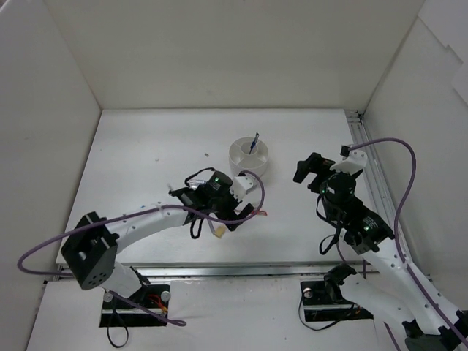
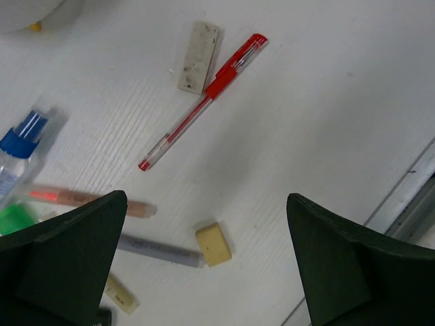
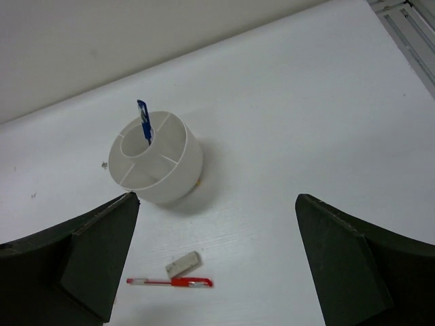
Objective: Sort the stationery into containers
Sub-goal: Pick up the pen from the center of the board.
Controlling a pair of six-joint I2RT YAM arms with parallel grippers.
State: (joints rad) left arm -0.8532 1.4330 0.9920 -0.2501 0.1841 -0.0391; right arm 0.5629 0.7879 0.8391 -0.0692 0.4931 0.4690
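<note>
I hold the left gripper [image 2: 206, 197] and right gripper [image 3: 216, 197] wide open and empty, with 1 blue pen [image 3: 144, 122] in the white tub [image 3: 156, 159] ahead of the right gripper, so the next pick, I judge, is the red pen [image 2: 204, 102] just ahead of the left gripper, which calls for a descent straddling its barrel.

White tabletop [image 1: 146, 146], plain white walls [image 1: 219, 51] on three sides, metal rail [image 1: 361, 146] at right

Blue-capped tube [image 2: 19, 139] cut off at left edge, green piece [image 2: 13, 219] half hidden behind left tool finger [image 2: 68, 261]
</note>
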